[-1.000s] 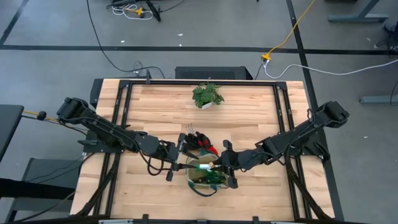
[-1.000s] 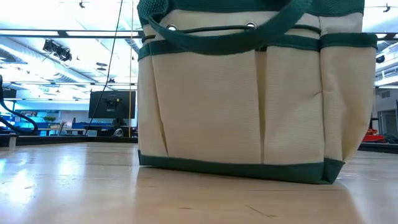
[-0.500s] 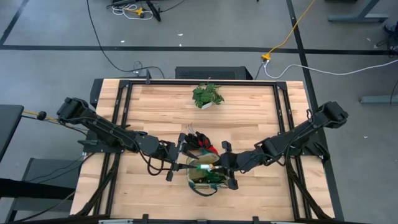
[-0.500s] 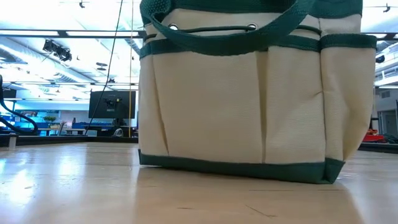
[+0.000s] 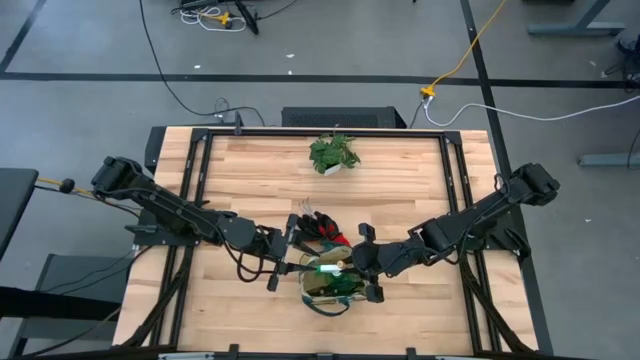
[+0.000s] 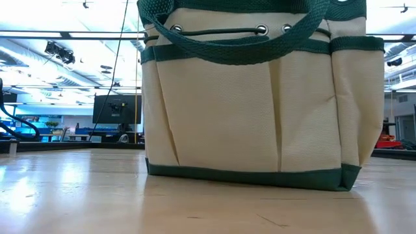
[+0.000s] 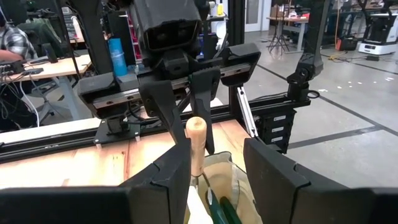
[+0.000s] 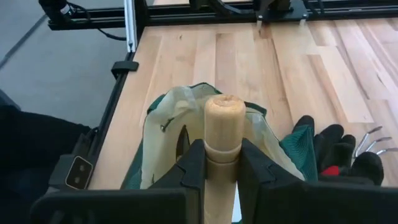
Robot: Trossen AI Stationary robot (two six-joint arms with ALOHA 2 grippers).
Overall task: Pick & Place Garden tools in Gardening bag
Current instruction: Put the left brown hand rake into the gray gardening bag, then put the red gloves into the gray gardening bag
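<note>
The beige gardening bag with green trim [image 5: 328, 287] stands on its base near the table's front edge and fills the low view [image 6: 260, 110]. My right gripper [image 5: 347, 266] is over the bag's open top, shut on a tool with a light wooden handle [image 8: 222, 121]. My left gripper [image 7: 217, 180] is open at the bag's left side [image 5: 299, 256], its fingers apart and pointing toward the wooden handle. Something green and white [image 5: 326, 268] shows inside the bag. The red-and-black gloves [image 5: 325, 228] and metal rake prongs [image 8: 372, 139] lie on the table just behind the bag. My right gripper pinches the wooden handle between its two fingers just below its rounded free end [image 8: 222, 154]. The fingers slant down from the table's right side. The handle stands about upright over the bag's opening [image 7: 196, 140], rounded end up. The bag hides the tool's lower part.
A small leafy potted plant [image 5: 333, 153] stands at the middle of the table's far side. Black rails [image 5: 198, 180] run along the table's left and right sides. Bare wood lies left and right of the bag.
The bag has shifted and turned slightly on the table; in the low view its upper rim has moved a little to the side and one more eyelet shows. Both arms stay nearly where they were.
</note>
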